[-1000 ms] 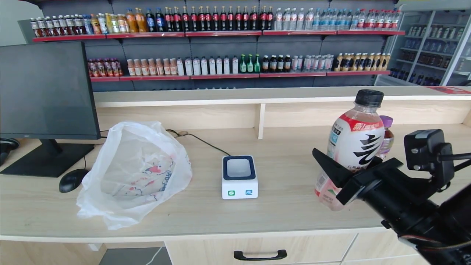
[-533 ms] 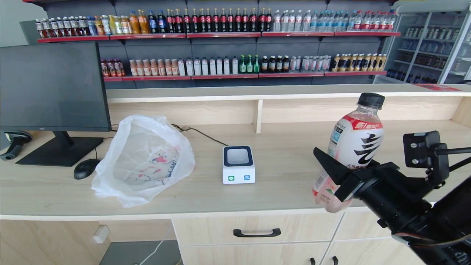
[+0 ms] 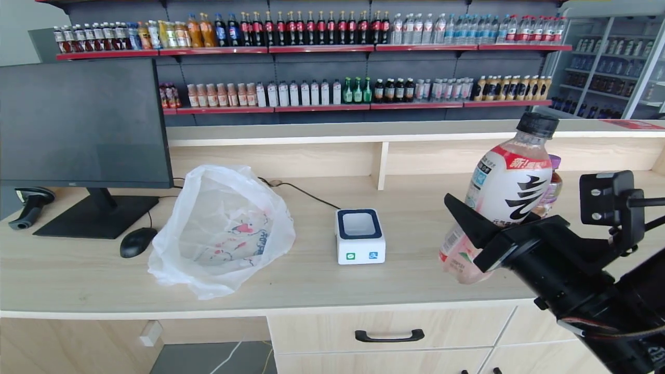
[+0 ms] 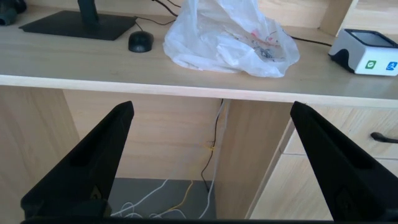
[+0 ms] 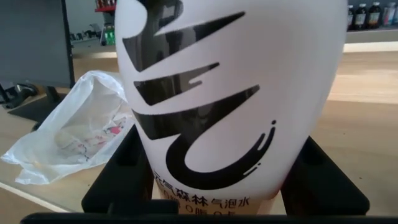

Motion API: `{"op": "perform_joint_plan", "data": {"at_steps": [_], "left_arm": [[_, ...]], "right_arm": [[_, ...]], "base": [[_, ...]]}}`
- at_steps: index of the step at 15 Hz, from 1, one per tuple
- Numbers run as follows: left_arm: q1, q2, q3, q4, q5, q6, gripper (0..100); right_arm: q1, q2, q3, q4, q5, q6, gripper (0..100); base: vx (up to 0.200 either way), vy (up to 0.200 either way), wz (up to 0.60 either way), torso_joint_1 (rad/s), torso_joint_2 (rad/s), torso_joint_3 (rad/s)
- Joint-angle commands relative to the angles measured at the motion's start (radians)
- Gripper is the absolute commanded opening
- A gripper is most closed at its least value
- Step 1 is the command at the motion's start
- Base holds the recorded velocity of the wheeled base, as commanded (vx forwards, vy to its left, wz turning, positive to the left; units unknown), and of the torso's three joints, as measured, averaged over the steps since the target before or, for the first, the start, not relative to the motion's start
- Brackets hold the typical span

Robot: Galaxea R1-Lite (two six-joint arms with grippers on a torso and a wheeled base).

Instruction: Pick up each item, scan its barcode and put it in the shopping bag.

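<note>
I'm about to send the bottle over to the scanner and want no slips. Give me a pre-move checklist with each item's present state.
1. Right pincer shut on the bottle: ok.
2. Scanner window uncovered: ok.
3. Counter between bottle and scanner free: ok.
4. Barcode facing the scanner: cannot tell.
5. Shopping bag mouth open: ok.
6. Left pincer low, out of the way: ok.

Two nearby bottles (image 3: 506,189) (image 3: 555,182), one shopping bag (image 3: 223,228), two scanners (image 3: 360,243) (image 3: 28,205), one monitor (image 3: 85,122).

scanner (image 3: 360,236) right of shopping bag (image 3: 223,228)
</note>
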Motion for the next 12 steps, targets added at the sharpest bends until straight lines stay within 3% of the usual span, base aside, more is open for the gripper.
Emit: {"op": "perform_joint_plan", "data": {"at_steps": [1,6,12], "left_arm": [[0.002,0.0,0.0,-0.001,0.0,-0.002,100],[0.002,0.0,0.0,-0.001,0.0,-0.002,100],[0.0,0.0,0.0,-0.001,0.0,-0.003,100]], "right_arm": [[0.0,-0.014,0.001,0.0,0.0,-0.001,0],[0.0,-0.02,0.001,0.0,0.0,-0.002,0],[0.0,0.026,-0.051,0.0,0.044,-0.139,0]], "base": [[0.0,0.2,0.0,-0.017,0.01,0.007],[0.0,0.2,0.0,0.002,0.0,0.002],[0.0,0.0,0.0,0.0,0.0,0.0]]}}
